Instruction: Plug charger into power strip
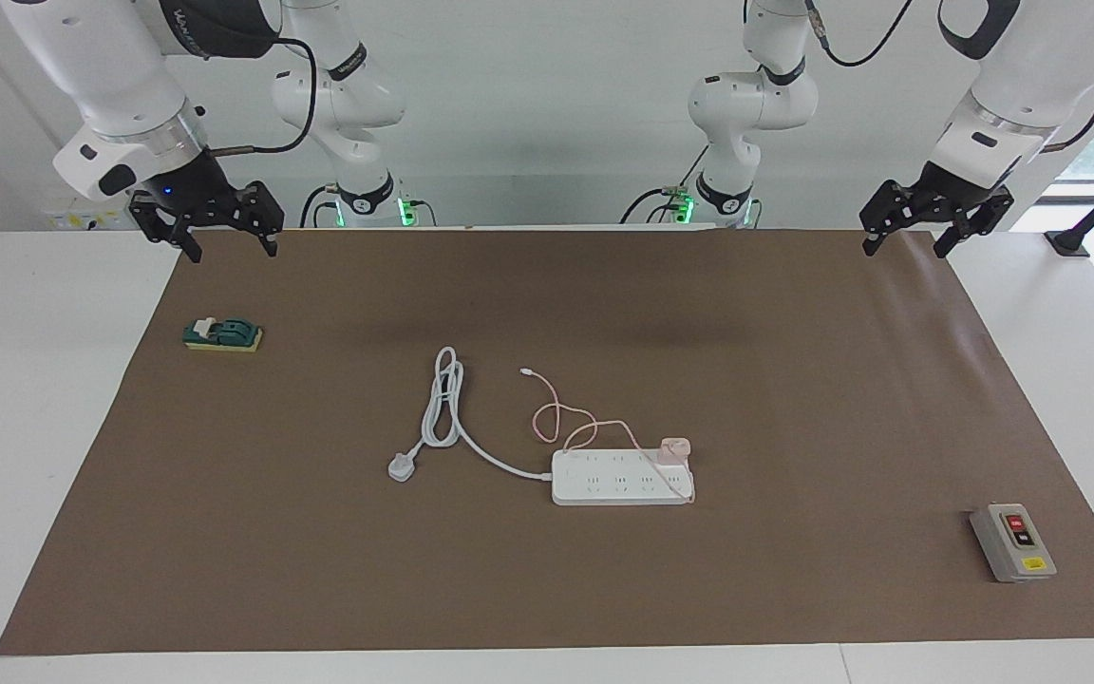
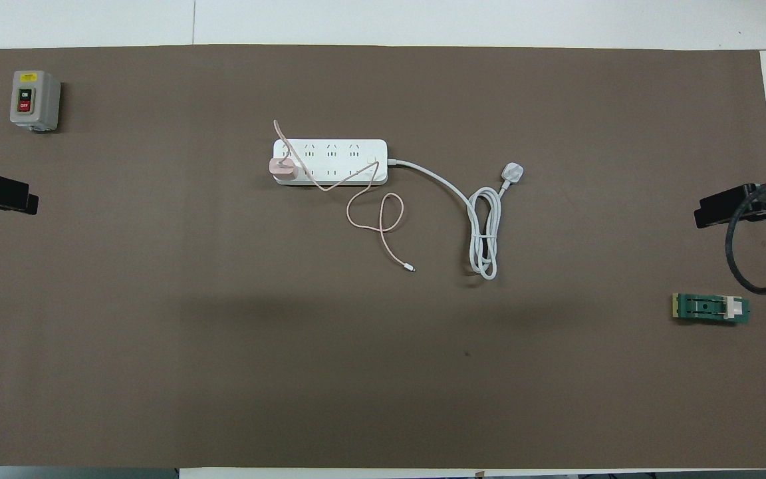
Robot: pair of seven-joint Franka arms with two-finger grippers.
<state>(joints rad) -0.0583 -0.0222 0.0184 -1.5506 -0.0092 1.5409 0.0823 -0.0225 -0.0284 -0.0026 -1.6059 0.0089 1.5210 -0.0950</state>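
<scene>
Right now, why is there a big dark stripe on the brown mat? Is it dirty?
Not dirt: in the overhead view a soft shadow band crosses the brown mat nearer the robots than the power strip. In the facing view it shows as two blurry dark patches near the robots. Nothing looks blurred; the charger stays sharp, and only a soft glare shows near the left gripper.

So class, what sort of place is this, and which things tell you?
Probably a robotics lab: a brown mat on a white table, with a power strip and grey switch box laid out as props.
</scene>
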